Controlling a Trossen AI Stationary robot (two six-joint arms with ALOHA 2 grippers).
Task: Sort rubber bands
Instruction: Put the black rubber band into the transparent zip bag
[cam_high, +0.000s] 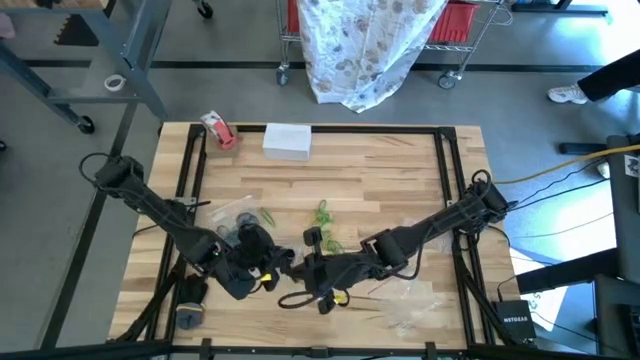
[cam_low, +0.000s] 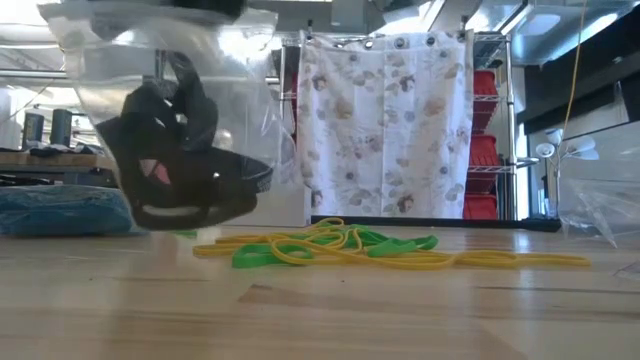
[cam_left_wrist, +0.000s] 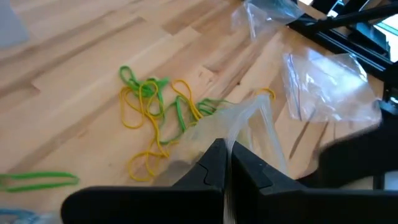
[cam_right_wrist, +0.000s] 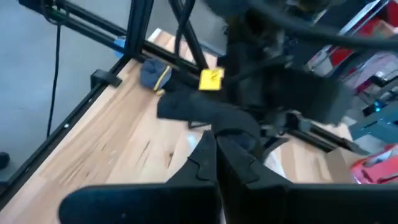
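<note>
A clear bag (cam_left_wrist: 245, 127) hangs pinched shut in the left pincer (cam_left_wrist: 227, 163), while yellow and green bands (cam_left_wrist: 155, 109) sprawl across the bench (cam_high: 380, 170) near the closed right pincer (cam_right_wrist: 216, 146).

Green and tan-yellow against pale wood

The thin rubber bands (cam_left_wrist: 155, 112) lie as tangled green and tan-yellow loops on the light, striped wooden plank surface (cam_high: 380, 170). The clear plastic bag (cam_low: 170, 110) shows a black shape through its glassy film. Both hands are black: the left hand (cam_left_wrist: 227, 165) and the right hand (cam_right_wrist: 216, 152). The hanging curtain (cam_low: 390, 130) is white with brownish blotches.
</note>
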